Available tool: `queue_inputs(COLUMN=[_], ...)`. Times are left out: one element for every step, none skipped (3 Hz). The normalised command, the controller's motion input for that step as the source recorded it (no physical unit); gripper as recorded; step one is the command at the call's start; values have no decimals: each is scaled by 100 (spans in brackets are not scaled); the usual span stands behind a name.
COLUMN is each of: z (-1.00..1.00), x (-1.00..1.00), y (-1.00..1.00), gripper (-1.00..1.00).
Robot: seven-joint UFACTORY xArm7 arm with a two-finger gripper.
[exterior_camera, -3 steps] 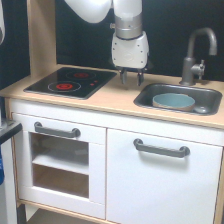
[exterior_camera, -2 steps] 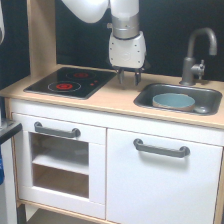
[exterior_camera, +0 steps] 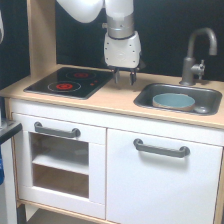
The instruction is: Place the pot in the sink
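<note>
Bench (exterior_camera: 125,102) of pale wood tops the white toy kitchen unit and carries all items inspected. Stovetop (exterior_camera: 70,82), black with red rings, occupies the exterior view's left. Sink (exterior_camera: 145,97), a dark grey basin, sits at that view's right, with a grey faucet (exterior_camera: 197,55) behind it. Pot (exterior_camera: 173,101) rests inside the sink, upright, its blue-grey rim visible and its lower body hidden by the basin wall; placement appears complete. End effector (exterior_camera: 125,77) hangs over the bench between stovetop and sink, well apart from the pot, fingers slightly parted and holding nothing. Handling assessment: the pot looks like a light, rigid toy with a smooth and possibly slippery wall; if regrasping were required, the rim edge or a side handle would be the likeliest hold, though no handles can be made out here.
</note>
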Motion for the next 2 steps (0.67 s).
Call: queue_inputs(z=[34, 39], x=[-31, -34], y=[-17, -18], gripper=[99, 99])
